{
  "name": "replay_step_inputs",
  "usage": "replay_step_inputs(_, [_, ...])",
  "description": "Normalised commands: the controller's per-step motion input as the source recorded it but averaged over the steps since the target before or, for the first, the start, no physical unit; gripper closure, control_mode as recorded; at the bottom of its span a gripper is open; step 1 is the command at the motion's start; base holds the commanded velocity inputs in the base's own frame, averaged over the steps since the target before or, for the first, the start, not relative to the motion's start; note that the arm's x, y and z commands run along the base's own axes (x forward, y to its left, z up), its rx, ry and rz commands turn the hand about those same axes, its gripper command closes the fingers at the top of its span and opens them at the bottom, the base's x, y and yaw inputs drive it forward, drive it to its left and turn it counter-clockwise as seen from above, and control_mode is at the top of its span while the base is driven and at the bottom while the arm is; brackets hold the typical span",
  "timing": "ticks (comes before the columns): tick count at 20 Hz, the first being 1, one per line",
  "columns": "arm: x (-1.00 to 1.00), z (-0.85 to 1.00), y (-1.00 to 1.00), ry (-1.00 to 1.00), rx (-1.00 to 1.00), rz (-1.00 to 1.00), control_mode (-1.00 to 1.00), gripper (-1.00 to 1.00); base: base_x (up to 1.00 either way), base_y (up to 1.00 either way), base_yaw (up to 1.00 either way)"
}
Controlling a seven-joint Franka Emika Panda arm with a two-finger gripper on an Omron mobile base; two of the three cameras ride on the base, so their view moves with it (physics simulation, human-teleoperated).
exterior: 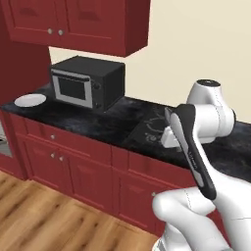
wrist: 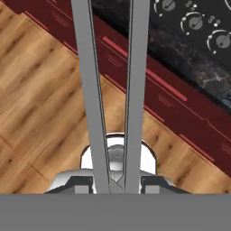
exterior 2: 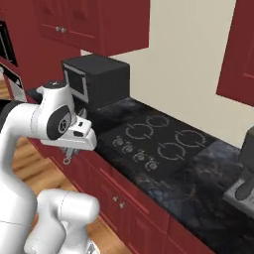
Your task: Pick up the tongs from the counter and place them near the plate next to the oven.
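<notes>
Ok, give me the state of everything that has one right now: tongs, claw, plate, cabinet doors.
tongs: held in the claw, arms apart, off the counter, over the wood floor.
claw: shut on the tongs, out past the counter edge.
plate: empty, flat on the counter beside the black countertop box.
upper cabinet doors: closed.

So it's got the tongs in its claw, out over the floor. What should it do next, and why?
Probably swing left along the counter toward the plate. The claw grips the tongs above wooden floor, beside the cooktop knobs, and the plate lies far off, past the black box.
</notes>
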Motion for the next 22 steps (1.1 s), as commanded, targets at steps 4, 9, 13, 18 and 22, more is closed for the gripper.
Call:
replay_step_inputs(4, [0.00, 0.00, 0.00, 0.00, 0.00, 0.00, 1.00, 1.00, 0.72, 1.00, 0.00])
replay_step_inputs(9, [0.00, 0.00, 0.00, 0.00, 0.00, 0.00, 1.00, 1.00, 0.80, 1.00, -0.03])
replay_step_inputs(13, [0.00, 0.00, 0.00, 0.00, 0.00, 0.00, 1.00, 1.00, 0.78, 1.00, -0.07])
replay_step_inputs(18, [0.00, 0.00, 0.00, 0.00, 0.00, 0.00, 1.00, 1.00, 0.77, 1.00, -0.15])
replay_step_inputs(22, [0.00, 0.00, 0.00, 0.00, 0.00, 0.00, 1.00, 1.00, 0.69, 1.00, -0.23])
